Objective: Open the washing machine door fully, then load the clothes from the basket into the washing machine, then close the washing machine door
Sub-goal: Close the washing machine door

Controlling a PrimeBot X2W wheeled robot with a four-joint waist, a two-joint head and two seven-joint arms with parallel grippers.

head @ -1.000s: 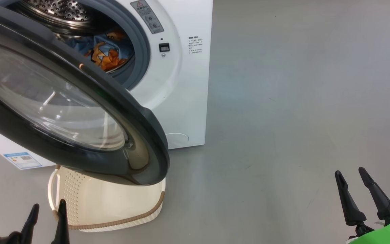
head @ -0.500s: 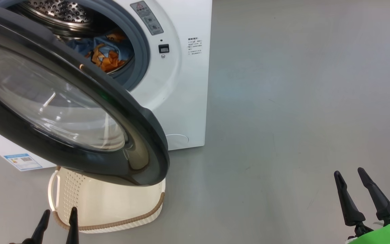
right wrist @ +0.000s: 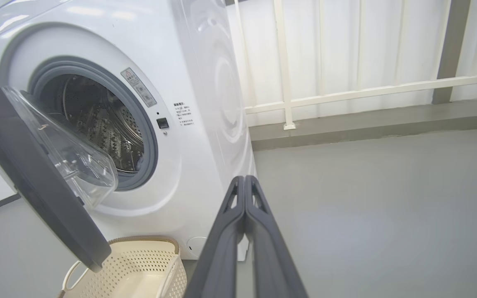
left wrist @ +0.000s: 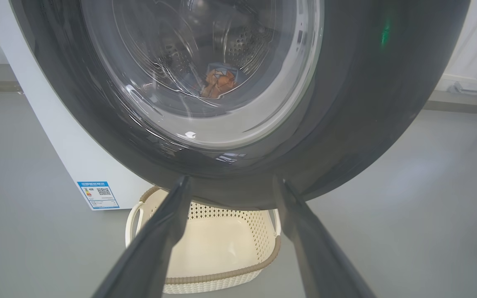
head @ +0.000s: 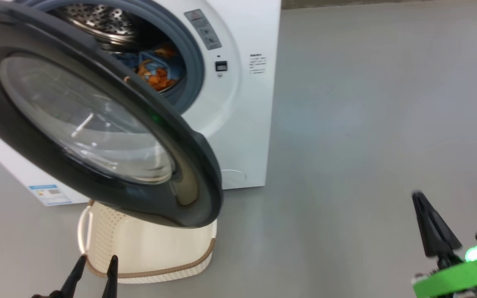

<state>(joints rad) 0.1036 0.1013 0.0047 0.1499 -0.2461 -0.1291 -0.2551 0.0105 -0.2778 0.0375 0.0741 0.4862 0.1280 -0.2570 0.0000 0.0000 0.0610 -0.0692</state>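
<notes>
Overhanging basket [head: 151,248]: door [head: 93,120] rim, floor [head: 367,124] rt

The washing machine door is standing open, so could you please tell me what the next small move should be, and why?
Probably start pushing the washing machine door shut with the right gripper: the clothes lie in the drum, the visible part of the basket is bare, and this gripper is on the side of the door's free rim.

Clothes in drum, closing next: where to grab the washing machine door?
The washing machine door by its thick free rim, lower right in the head view above the basket, approached from the right. It stands clear of the washing machine, so open jaws could likely straddle it.
</notes>
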